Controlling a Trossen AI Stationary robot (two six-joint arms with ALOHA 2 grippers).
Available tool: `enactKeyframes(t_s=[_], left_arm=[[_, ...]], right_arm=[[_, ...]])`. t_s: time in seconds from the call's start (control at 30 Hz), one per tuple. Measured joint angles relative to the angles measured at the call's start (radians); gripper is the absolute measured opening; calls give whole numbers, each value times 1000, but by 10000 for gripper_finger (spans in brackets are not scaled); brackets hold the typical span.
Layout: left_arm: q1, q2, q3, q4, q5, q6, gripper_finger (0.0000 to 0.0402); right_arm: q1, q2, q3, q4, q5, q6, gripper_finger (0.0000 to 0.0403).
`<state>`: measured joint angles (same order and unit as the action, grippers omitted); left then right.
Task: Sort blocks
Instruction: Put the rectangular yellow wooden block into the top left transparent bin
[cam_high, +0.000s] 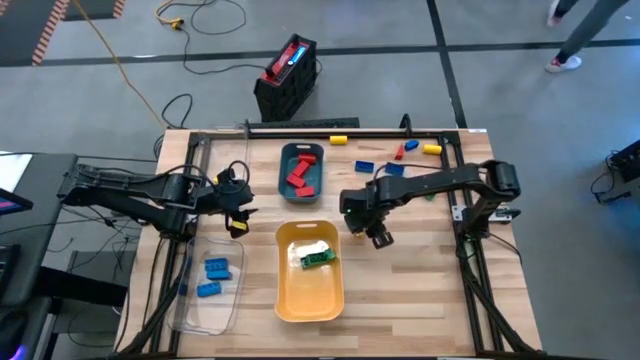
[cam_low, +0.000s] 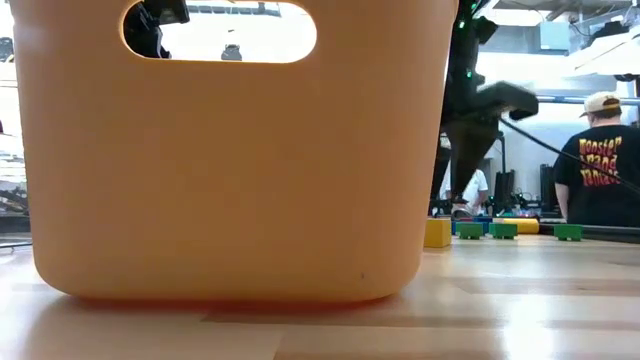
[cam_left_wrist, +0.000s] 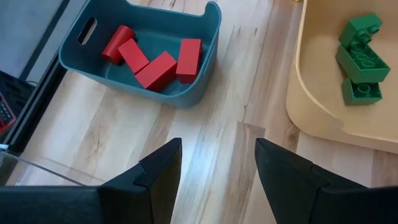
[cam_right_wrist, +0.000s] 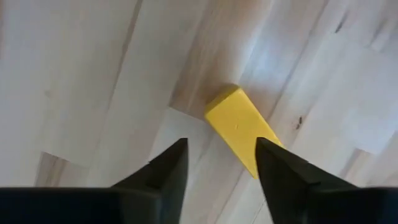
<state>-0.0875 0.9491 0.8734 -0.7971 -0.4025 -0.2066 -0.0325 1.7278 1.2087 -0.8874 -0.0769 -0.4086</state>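
Observation:
In the high view my right gripper (cam_high: 378, 236) hangs open just right of the yellow tray (cam_high: 309, 295). Its wrist view shows a yellow block (cam_right_wrist: 239, 122) lying flat on the wood under the open fingers (cam_right_wrist: 217, 163), one end hidden behind a finger. The low view has this block (cam_low: 437, 232) on the table below the arm. My left gripper (cam_high: 237, 214) is open (cam_left_wrist: 217, 163) over bare wood between the clear tray (cam_high: 190, 308) and the teal tray (cam_high: 283, 185); a small yellow patch (cam_high: 237, 229) shows on it. Several loose blocks (cam_high: 400, 152) lie near the far right.
The teal tray holds red blocks (cam_left_wrist: 158, 62), the yellow tray green blocks (cam_left_wrist: 360, 59), the clear tray three blue blocks (cam_high: 213, 277). A red-and-black box (cam_high: 288, 75) sits on the floor beyond the far edge. In the low view, green blocks (cam_low: 486, 230) line the table and a person (cam_low: 600, 150) stands behind.

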Motion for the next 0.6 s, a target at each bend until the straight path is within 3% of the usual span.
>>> enactKeyframes(t_s=[0.27, 0.6], left_arm=[[0, 0, 0, 0, 1, 0, 199], [-1, 0, 0, -1, 47, -39, 199]], right_arm=[[-23, 28, 1, 11, 52, -70, 287], [-13, 111, -3, 44, 82, -197, 301]])
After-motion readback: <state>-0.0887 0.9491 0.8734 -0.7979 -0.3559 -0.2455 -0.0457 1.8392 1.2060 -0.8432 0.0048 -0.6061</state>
